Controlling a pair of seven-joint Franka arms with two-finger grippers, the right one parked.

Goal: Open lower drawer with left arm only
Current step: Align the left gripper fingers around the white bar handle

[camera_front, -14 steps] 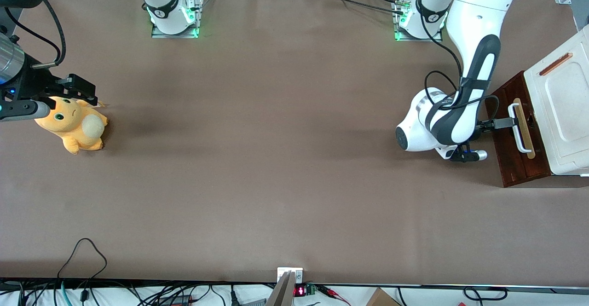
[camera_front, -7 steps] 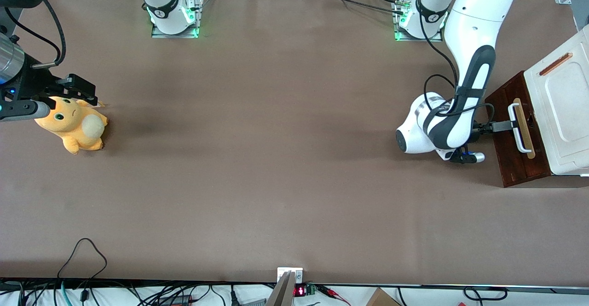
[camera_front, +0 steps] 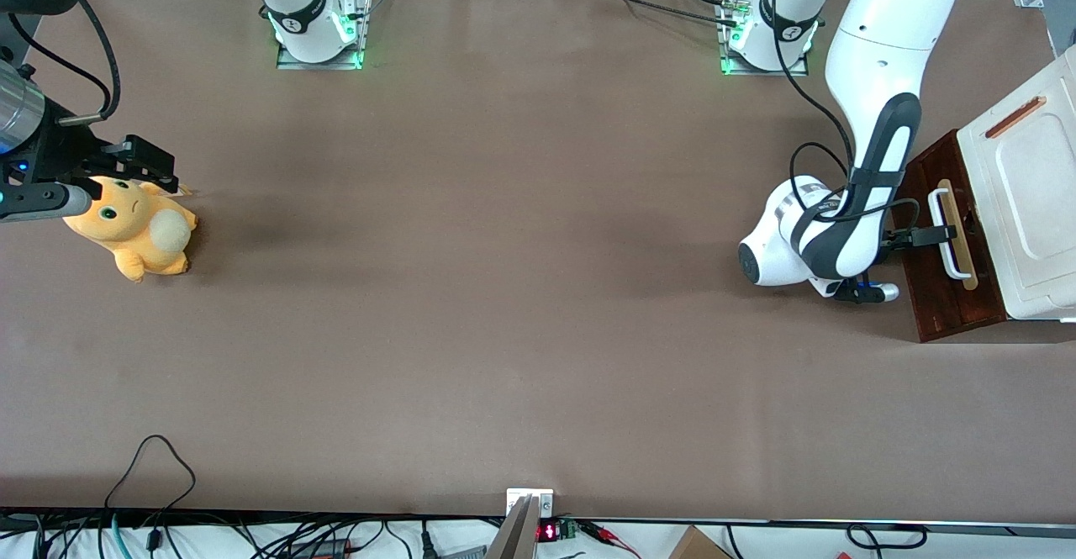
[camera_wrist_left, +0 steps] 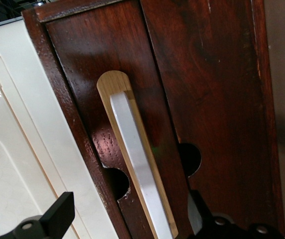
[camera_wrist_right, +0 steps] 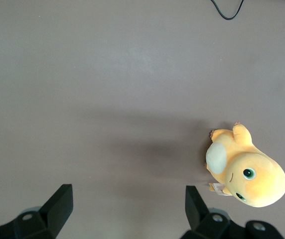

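The lower drawer (camera_front: 935, 303) has a dark red-brown front with a pale wooden strip (camera_front: 958, 235) and a white loop handle (camera_front: 946, 235). It sits in front of the white cabinet (camera_front: 1030, 206) at the working arm's end of the table. No pale tray shows. The left arm (camera_front: 874, 134) reaches down to it. Its black gripper (camera_front: 938, 234) is at the handle's middle. In the left wrist view the gripper (camera_wrist_left: 127, 211) is open, with one finger (camera_wrist_left: 58, 216) over the white cabinet and the other (camera_wrist_left: 195, 214) over the dark wood, the handle (camera_wrist_left: 137, 164) between them.
An orange plush toy (camera_front: 134, 227) lies toward the parked arm's end of the table. The cabinet has an orange-brown slot (camera_front: 1015, 117) on its white top. The arm bases (camera_front: 761, 34) stand at the table edge farthest from the front camera. Cables hang along the nearest edge.
The left arm's wrist and elbow have shifted toward the cabinet, bringing the gripper closer onto the handle. The drawer has not visibly moved.
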